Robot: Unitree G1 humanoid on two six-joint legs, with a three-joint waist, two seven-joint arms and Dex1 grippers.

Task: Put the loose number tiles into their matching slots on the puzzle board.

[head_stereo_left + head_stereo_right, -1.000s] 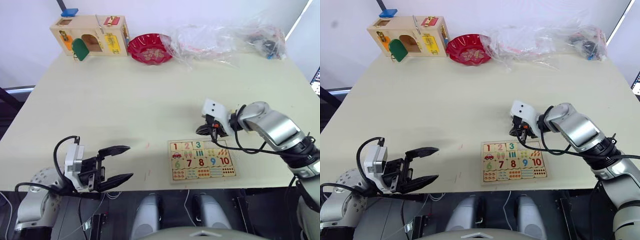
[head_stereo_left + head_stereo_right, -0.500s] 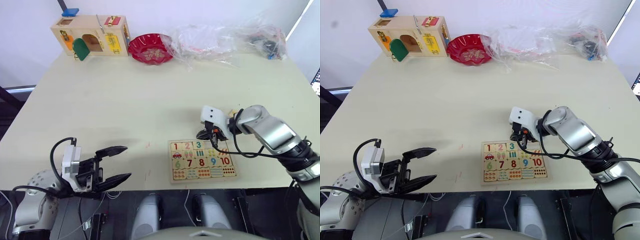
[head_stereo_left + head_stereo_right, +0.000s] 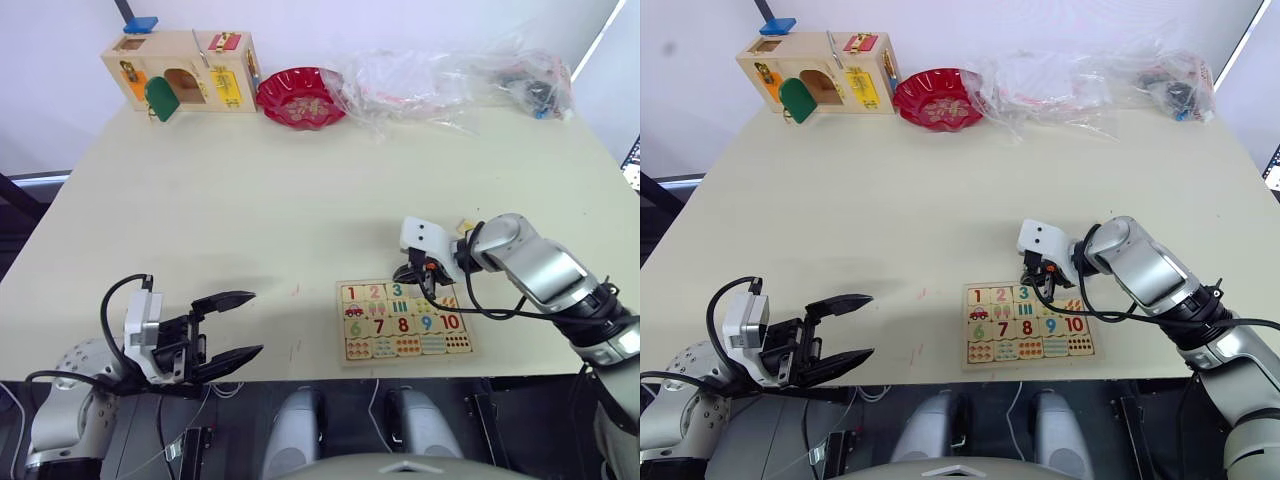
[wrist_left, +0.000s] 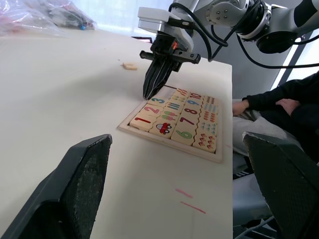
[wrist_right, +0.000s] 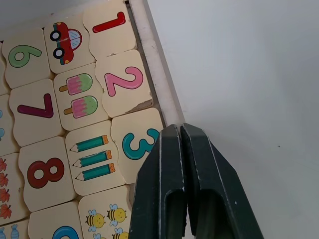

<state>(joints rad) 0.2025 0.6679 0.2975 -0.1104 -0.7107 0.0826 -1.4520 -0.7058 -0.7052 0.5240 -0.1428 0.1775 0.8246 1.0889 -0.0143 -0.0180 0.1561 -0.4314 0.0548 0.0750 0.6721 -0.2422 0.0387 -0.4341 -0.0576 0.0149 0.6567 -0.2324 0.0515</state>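
Right claw (image 5: 180,130), closed and empty, tips at the board's (image 3: 405,322) top edge by tile 3 (image 5: 141,144). Left claw (image 3: 232,326) open over the bench (image 3: 250,200).

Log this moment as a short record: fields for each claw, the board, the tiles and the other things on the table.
Right claw: shut, empty, tips down at the far edge of the puzzle board by the 3 tile
Left claw: open, empty, at the table's near left edge
Top row: tiles 1, 2 and 3 seated
Loose tile: on the table beyond the board
Far edge: latch box, red bowl, plastic bags
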